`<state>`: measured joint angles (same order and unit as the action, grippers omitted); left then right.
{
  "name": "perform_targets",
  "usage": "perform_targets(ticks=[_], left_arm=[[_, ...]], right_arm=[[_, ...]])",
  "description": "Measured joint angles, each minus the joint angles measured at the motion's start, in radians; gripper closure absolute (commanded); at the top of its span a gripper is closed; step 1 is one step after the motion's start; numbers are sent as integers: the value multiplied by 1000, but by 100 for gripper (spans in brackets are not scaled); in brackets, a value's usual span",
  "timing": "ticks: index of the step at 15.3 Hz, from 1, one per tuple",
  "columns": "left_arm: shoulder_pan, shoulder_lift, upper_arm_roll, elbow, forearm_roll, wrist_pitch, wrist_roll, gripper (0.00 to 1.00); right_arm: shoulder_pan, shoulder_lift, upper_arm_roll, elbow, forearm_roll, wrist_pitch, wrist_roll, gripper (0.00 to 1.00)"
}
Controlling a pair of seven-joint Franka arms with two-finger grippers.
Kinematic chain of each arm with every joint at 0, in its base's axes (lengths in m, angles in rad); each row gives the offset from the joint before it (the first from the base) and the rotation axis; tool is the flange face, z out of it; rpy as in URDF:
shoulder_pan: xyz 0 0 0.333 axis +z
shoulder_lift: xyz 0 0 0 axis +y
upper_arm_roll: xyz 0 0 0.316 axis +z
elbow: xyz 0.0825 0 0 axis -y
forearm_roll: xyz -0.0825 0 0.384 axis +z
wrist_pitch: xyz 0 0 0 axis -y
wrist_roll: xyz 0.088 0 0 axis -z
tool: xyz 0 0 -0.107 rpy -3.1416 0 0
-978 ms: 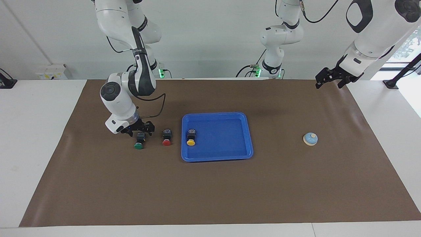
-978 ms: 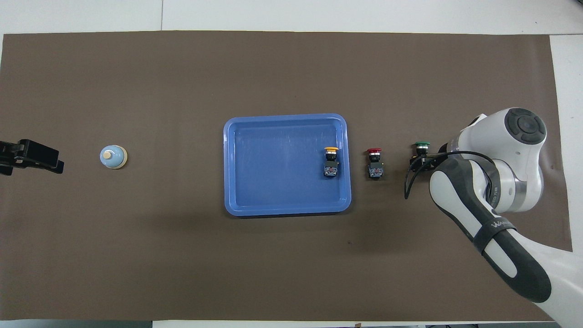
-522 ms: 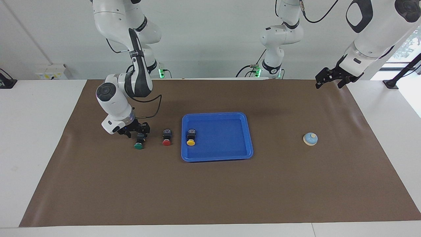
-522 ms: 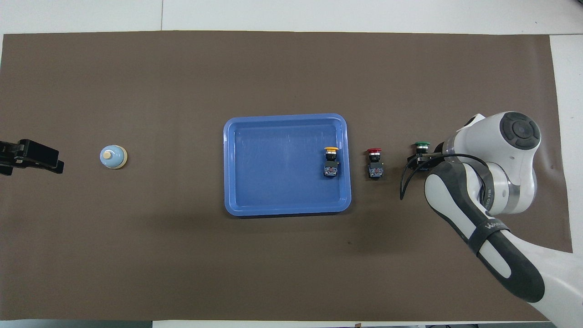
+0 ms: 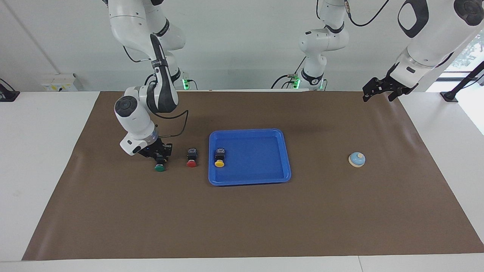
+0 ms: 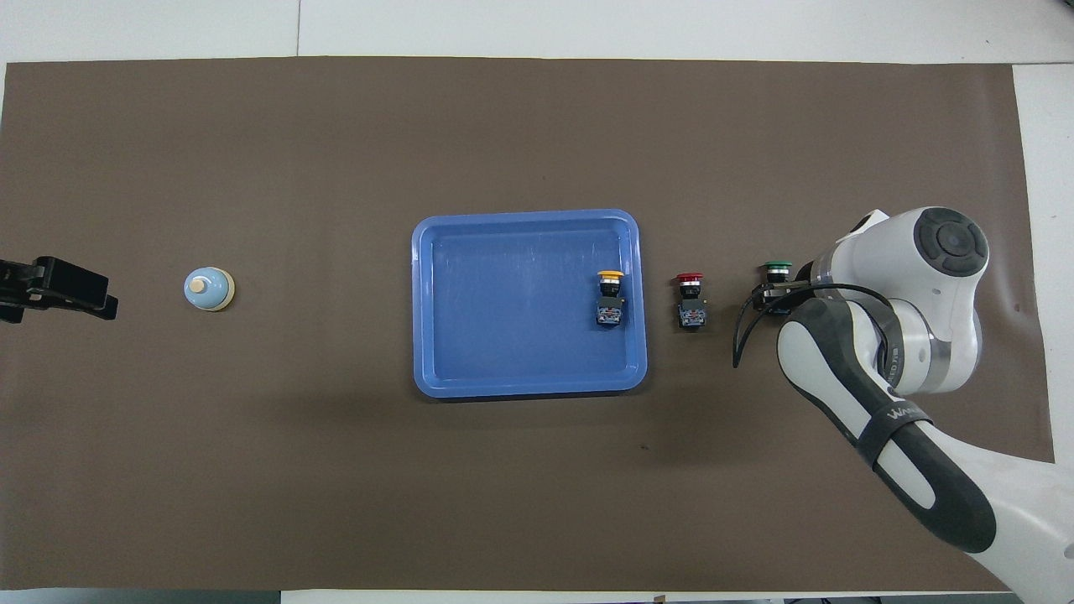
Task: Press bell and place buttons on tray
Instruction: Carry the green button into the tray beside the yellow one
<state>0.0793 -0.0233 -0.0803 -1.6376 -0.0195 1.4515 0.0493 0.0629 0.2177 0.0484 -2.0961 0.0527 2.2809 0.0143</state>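
Observation:
The green button (image 5: 160, 167) (image 6: 777, 268) lies on the brown mat toward the right arm's end of the table. My right gripper (image 5: 160, 155) (image 6: 772, 298) is down at the mat, shut on its black body. The red button (image 5: 191, 162) (image 6: 690, 294) lies between the green one and the blue tray (image 5: 257, 181) (image 6: 520, 387). Inside the tray, by the rim closest to the red button, rests the yellow button (image 5: 219, 162) (image 6: 610, 289). The light-blue bell (image 5: 356, 159) (image 6: 208, 288) stands toward the left arm's end. My left gripper (image 5: 377, 97) (image 6: 101, 302) waits open, raised over the mat's edge.
A brown mat (image 5: 242, 226) covers most of the white table. A black cable loops from the right wrist (image 6: 742, 335) just above the mat beside the green button. The left arm's base (image 5: 314, 79) stands at the robots' edge of the table.
My right gripper has gone from open around the green button's body to shut on it, and its wrist has shifted slightly. The left arm, bell, tray and other buttons have not moved.

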Motion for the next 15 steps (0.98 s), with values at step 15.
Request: perform_targets(ticks=[15], left_arm=[[0, 0, 0, 0, 0, 0, 0, 0]], right_arm=[[442, 172, 10, 335, 3, -96, 463, 100]])
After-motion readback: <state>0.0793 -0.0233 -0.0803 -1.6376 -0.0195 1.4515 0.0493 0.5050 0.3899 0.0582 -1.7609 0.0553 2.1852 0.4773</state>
